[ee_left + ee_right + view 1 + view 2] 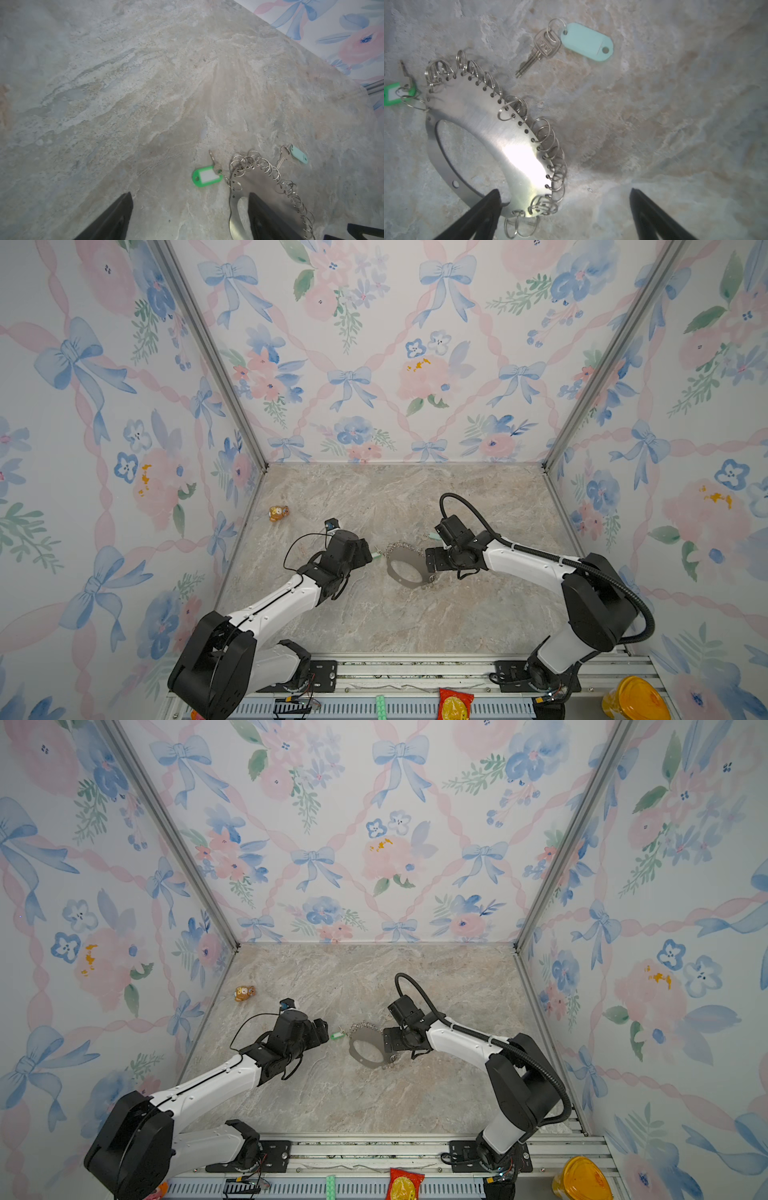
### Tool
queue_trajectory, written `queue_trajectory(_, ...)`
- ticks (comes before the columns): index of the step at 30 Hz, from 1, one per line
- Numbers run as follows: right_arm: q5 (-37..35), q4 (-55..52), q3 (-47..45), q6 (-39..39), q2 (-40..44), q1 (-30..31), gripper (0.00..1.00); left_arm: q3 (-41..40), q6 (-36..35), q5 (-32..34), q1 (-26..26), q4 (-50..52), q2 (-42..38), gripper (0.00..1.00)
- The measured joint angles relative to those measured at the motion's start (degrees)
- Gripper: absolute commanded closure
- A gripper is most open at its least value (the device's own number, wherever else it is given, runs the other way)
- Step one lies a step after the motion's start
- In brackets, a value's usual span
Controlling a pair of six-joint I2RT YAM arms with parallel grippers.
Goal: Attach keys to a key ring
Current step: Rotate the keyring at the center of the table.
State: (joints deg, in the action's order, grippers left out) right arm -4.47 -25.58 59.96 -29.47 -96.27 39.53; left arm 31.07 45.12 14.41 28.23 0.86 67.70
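Right wrist view: flat metal key ring (477, 108) lies on counter (675, 124), mint-tag key (546, 46) loose beside, green-tag key (205, 176) seemingly hooked on. Wide, empty: left claw (190, 207), right claw (564, 191). Loose key likely light, stiff, slippery; pinch tag.

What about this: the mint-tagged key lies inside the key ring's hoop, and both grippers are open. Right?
No. The right wrist view shows the mint-tagged key outside the key ring, beside its fringed edge. The left gripper and right gripper are open.
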Motion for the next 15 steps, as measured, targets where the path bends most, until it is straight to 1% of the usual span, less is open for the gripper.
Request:
queue_trajectory(3, 0.3, -0.5, 3.7, -0.3, -4.8, 1.0, 0.01, -2.5, 0.2, -0.1, -1.4, -1.6, -1.6, 0.11)
queue_trajectory(6, 0.5, -0.9, 5.6, -0.6, -7.8, 1.8, 0.01, -3.7, 0.4, -0.3, -2.5, -3.0, -1.8, 0.11)
queue_trajectory(9, 0.6, -2.1, 7.4, -0.7, -10.1, 3.0, 0.05, -4.9, 1.4, -0.3, -3.1, -5.2, -2.0, 0.11)
queue_trajectory(15, -0.2, -4.4, 9.7, -1.2, -11.3, 7.6, 0.07, -9.4, 3.9, -0.5, -4.3, -9.3, -3.3, 0.11)
